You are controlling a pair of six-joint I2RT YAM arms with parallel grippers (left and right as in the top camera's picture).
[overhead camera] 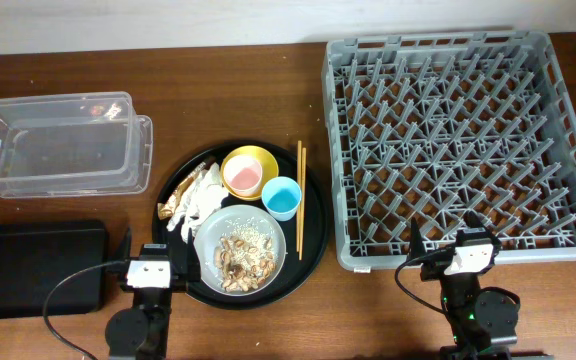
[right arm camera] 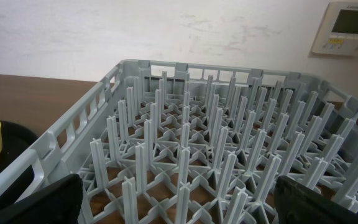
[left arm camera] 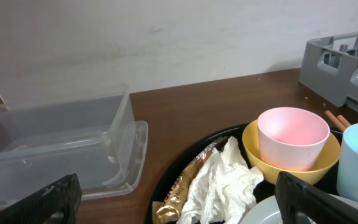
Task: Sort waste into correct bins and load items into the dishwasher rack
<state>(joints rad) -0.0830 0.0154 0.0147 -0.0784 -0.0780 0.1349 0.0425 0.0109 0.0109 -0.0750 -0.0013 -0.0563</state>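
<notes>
A round black tray (overhead camera: 315, 228) holds a yellow bowl (overhead camera: 251, 158) with a pink cup (overhead camera: 242, 177) in it, a light blue cup (overhead camera: 281, 198), chopsticks (overhead camera: 301, 185), white napkins (overhead camera: 198, 200), a gold-brown wrapper (overhead camera: 179, 190), and a grey-white plate (overhead camera: 273, 232) of food scraps (overhead camera: 243, 258). The grey rack (overhead camera: 458, 140) stands at the right. My left gripper (overhead camera: 151, 265) is open and empty at the tray's near-left edge, facing the napkins (left arm camera: 222, 183), the wrapper (left arm camera: 184, 185) and the pink cup (left arm camera: 293, 137). My right gripper (overhead camera: 468, 250) is open and empty at the rack's near edge (right arm camera: 216, 143).
The clear box (overhead camera: 53, 140) with a white label stands at the far left; it also shows in the left wrist view (left arm camera: 61, 146). The shallow black rectangular tray (overhead camera: 33, 265) lies at the near left, beside my left arm. A wall runs behind the table.
</notes>
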